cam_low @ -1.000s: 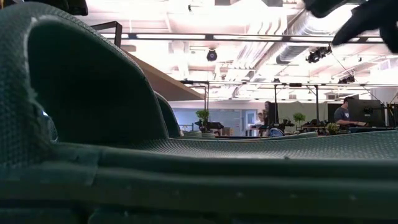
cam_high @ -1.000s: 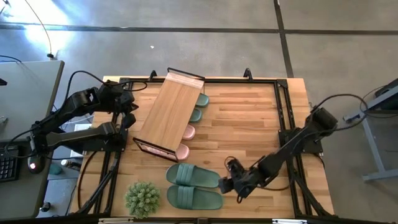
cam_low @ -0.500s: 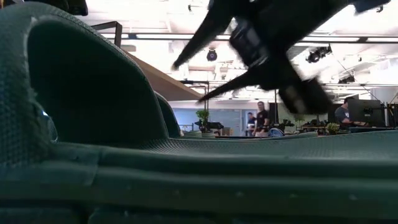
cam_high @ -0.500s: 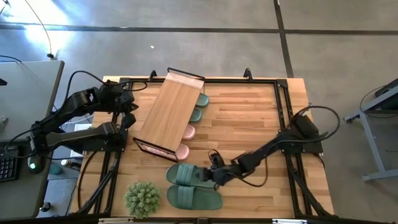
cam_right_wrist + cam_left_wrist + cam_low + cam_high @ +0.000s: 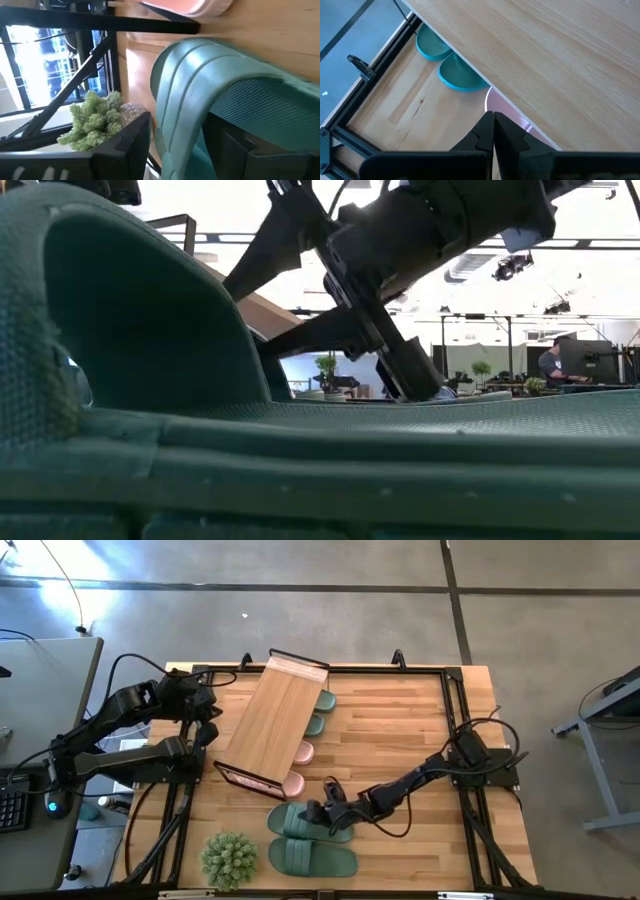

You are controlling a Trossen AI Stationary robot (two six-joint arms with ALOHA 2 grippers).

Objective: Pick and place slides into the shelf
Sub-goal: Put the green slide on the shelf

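Two sage-green slides lie side by side near the table's front edge, one farther back [image 5: 305, 822] and one nearer [image 5: 312, 858]. My right gripper [image 5: 318, 812] is open over the farther slide. In the right wrist view its fingers [image 5: 125, 145] stand on either side of that slide's strap [image 5: 185, 95], one outside and one in the strap's opening. The shelf [image 5: 275, 720] holds two green slides [image 5: 322, 710] and two pink ones [image 5: 298, 768] under its board. My left gripper [image 5: 207, 732] waits shut at the shelf's left side. My right gripper comes slanting down from the table's right side, its fingers astride the strap [image 5: 172, 125] of the farther green slide, which lies flat on the table. I cannot tell whether either finger touches the strap.
A spiky green plant ball [image 5: 229, 858] stands left of the two front slides. The nearer green slide [image 5: 300, 460] fills the low view, with my right gripper [image 5: 340, 310] behind it. Black rails [image 5: 455, 720] run along the table's sides.
My right gripper has gone toward the table's left edge, from the bare wood right of the front slides to over the farther green slide, and has come down at its strap. The slides have not moved.
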